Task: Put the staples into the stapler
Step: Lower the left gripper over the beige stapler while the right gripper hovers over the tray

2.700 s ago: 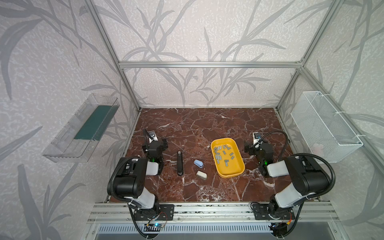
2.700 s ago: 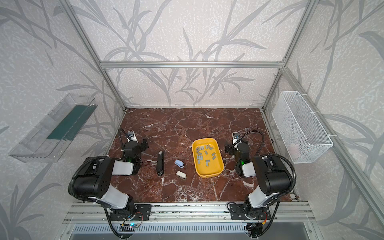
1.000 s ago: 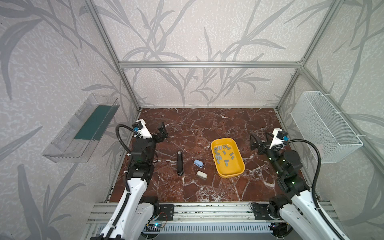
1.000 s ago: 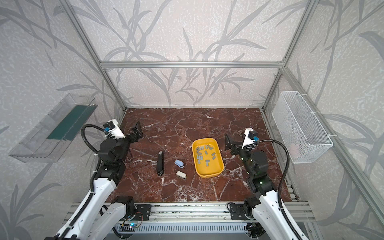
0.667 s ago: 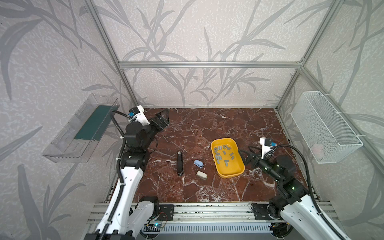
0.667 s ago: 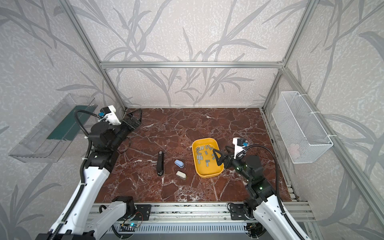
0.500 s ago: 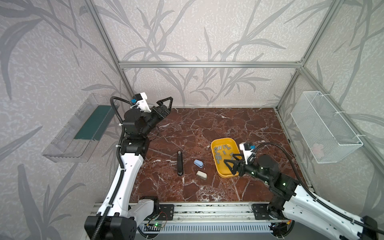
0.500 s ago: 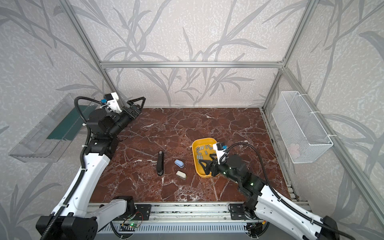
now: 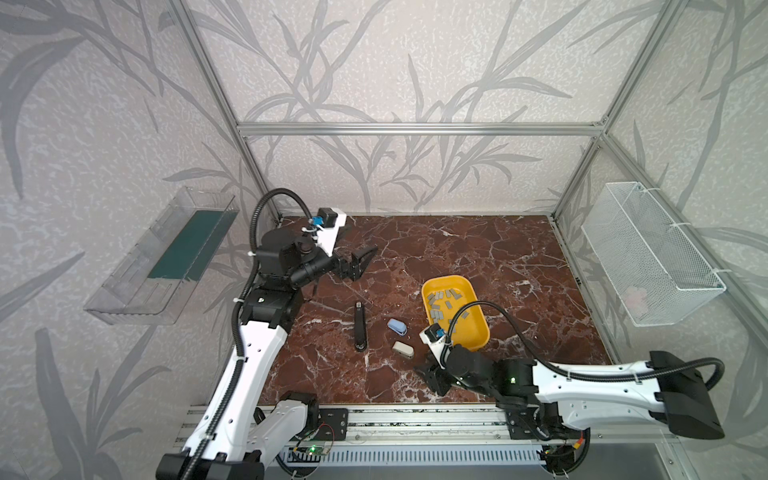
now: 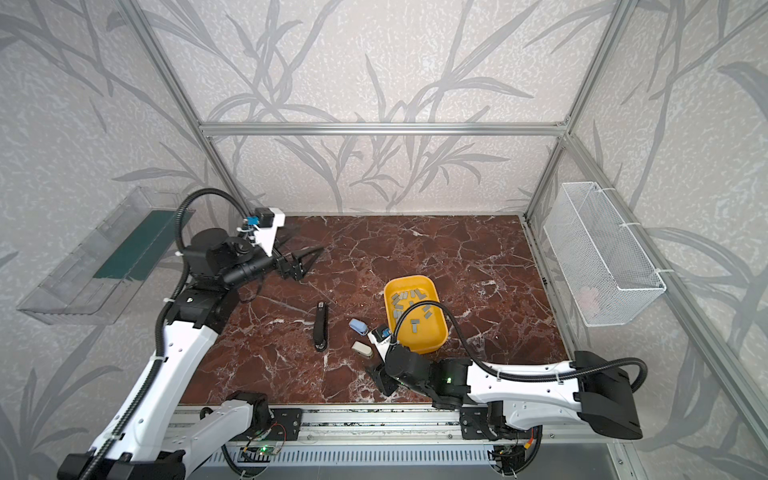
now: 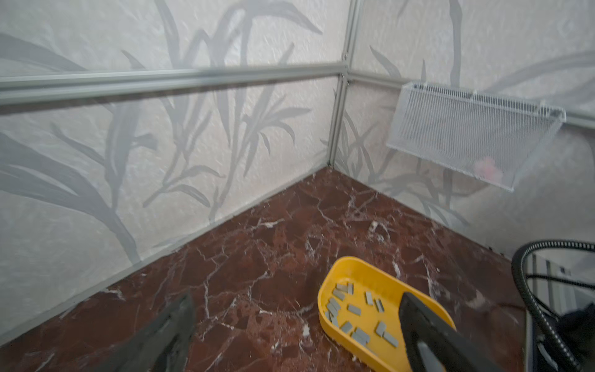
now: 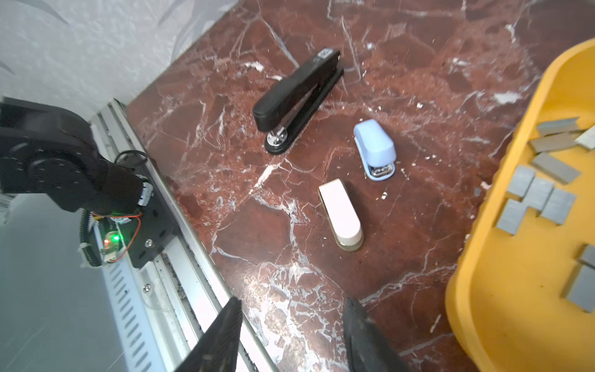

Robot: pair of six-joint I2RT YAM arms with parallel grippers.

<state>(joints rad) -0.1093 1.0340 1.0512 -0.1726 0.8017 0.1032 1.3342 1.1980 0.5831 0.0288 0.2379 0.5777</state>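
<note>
Grey staples [image 12: 534, 193] in yellow tray [image 12: 483, 257] near right fingers [image 12: 222, 335], seemingly half-apart, empty; left fingers [image 11: 170, 331] wide.

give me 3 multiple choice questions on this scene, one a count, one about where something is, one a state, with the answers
1. How many staplers lie on the table?
A) two B) three C) four

2. Where are the staples?
A) in the yellow tray B) loose on the table C) held by a gripper

3. How does the left gripper stand?
A) shut on a stapler B) shut on a staple strip C) open, holding nothing

Answers:
1 B: a black stapler, a blue stapler and a cream stapler.
2 A: the grey strips all sit inside the tray.
3 C: its jaws are spread with nothing between them.
</note>
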